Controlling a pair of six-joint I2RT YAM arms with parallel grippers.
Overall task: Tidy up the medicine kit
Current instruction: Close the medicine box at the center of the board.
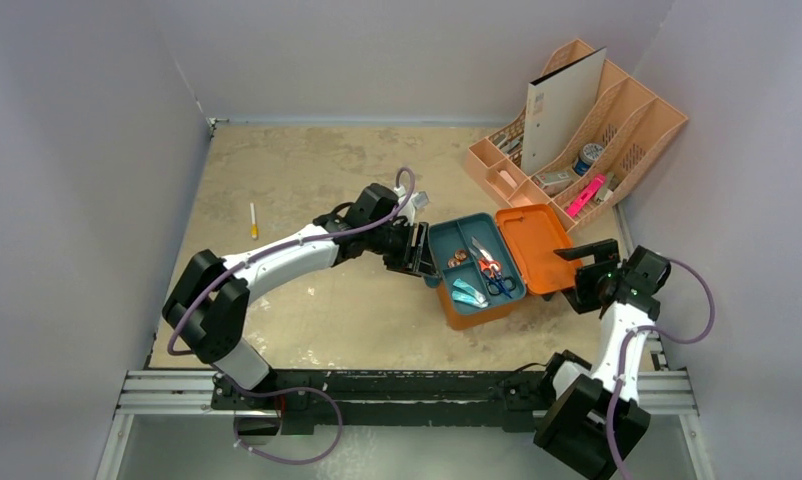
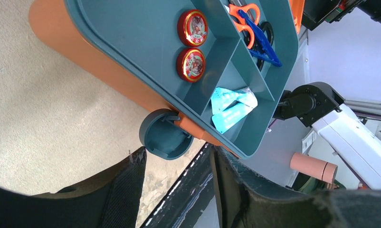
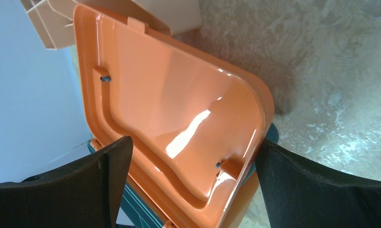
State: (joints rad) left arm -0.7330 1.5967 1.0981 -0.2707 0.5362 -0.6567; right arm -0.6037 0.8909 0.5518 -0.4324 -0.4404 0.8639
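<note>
Looking down from above, the kit (image 1: 474, 318) sits right of centre on the table (image 1: 307, 170), just in front of the organizer (image 1: 632, 110), its lid (image 1: 537, 245) thrown open to the right. A teal tray (image 1: 455, 236) fills the base and holds two tins (image 1: 459, 258), scissors (image 1: 492, 272) and blue packets (image 1: 468, 292). The left gripper (image 1: 417, 248) is at the kit's left edge; the right gripper (image 1: 587, 272) is at the lid's right edge. A binder (image 1: 562, 110) stands in the organizer, its spine label too small to read, and a small yellow stick (image 1: 254, 222) lies well apart to the left. From the left wrist, the fingers (image 2: 127, 190) are spread with nothing between them, and a round grey-blue latch (image 2: 165, 135) on the kit's orange wall (image 2: 98, 61) lies just beyond their tips. The tray (image 2: 131, 33) shows the tins (image 2: 192, 27), red with gold rims and a small picture on each, any lettering unreadable; one pair of scissors (image 2: 252, 26) has orange handles; the packets (image 2: 231, 107) carry fine print that cannot be read. From the right wrist, the fingers (image 3: 84, 185) stand wide apart with the lid (image 3: 169, 104) between them, its glossy inside facing the camera; whether either finger touches it cannot be told.
</note>
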